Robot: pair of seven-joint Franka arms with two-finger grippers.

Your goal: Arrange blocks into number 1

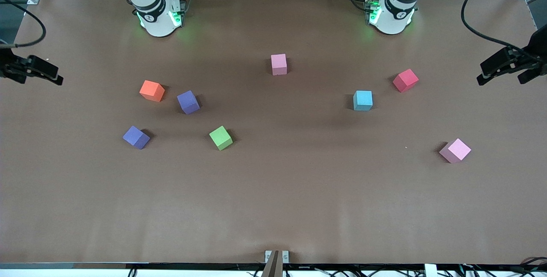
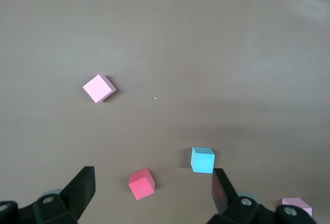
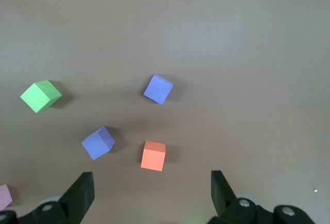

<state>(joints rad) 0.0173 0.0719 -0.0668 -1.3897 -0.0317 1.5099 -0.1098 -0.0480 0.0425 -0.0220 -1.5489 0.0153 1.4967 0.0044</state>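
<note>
8 blocks lie scattered and well apart on the brown table [image 1: 273, 208], none yet lined up as a 1. Toward the right arm's end sit the orange block [image 1: 152, 90], 2 purple blocks [image 1: 188, 102] [image 1: 136, 137] and the green block [image 1: 221, 137]. Toward the left arm's end sit the red block [image 1: 405, 80], the light blue block [image 1: 363, 100] and a pink block [image 1: 455, 150]. A second pink block [image 1: 279, 64] rests near the middle, closer to the bases. Both arms wait high: the left gripper [image 2: 152, 193] hangs with jaws wide apart above the red and light blue blocks, and the right gripper [image 3: 152, 193] likewise open above the orange one. Several cubes sit rotated, so a descent without wrist alignment would likely catch corners and skid them. Both arms placing at the centre risks collision.
</note>
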